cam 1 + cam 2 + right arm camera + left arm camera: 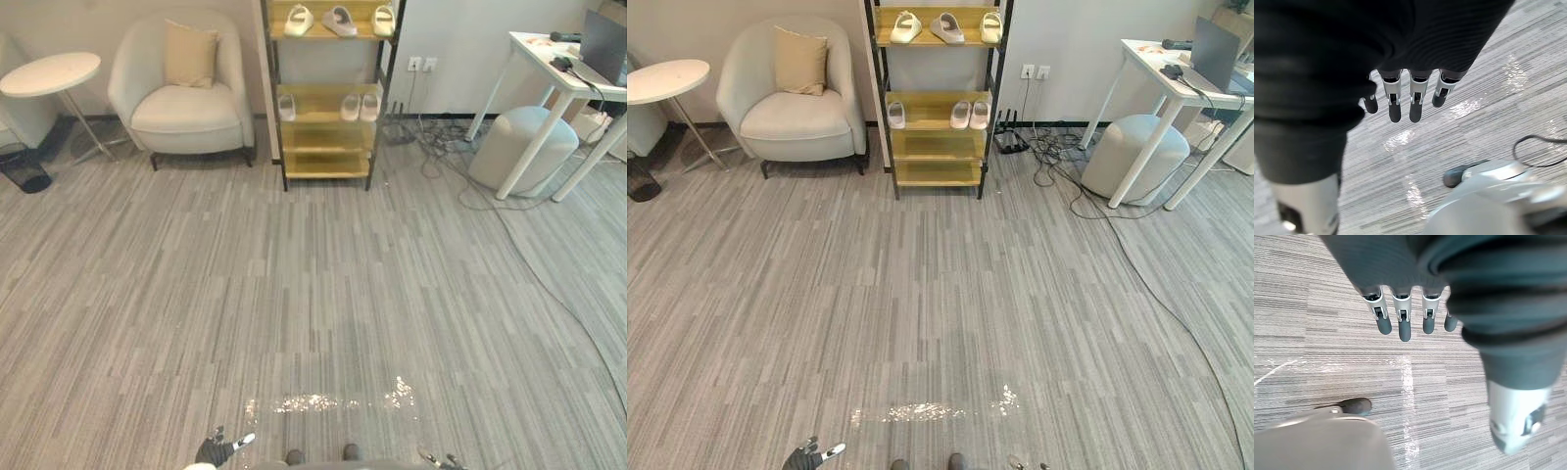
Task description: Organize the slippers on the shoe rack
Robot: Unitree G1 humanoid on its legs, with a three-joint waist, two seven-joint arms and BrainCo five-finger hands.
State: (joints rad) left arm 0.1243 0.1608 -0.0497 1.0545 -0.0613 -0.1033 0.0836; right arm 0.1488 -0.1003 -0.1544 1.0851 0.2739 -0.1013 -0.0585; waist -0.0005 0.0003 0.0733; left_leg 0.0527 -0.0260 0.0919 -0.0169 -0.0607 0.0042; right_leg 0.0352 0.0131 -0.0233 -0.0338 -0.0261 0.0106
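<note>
Shoe rack (277, 127) is seen well ahead, against the far wall. Three slippers (339, 21) are laid on its top shelf (318, 35). Three more are on the middle shelf (318, 98), one set apart to the left.

Left robot hand (1400, 308) and right robot hand (1410, 93) are hung low over the floor (313, 294), fingers straight and apart, nothing held.

Step judged: approach. A straight line to the rack front is advised, halted squarely so both shelves can be reached.

Wide carpet is available between. Margins to be respected: armchair (181, 98) just left of the rack, cables (441, 147) and stool (522, 147) to the right, table (549, 59) beyond.
</note>
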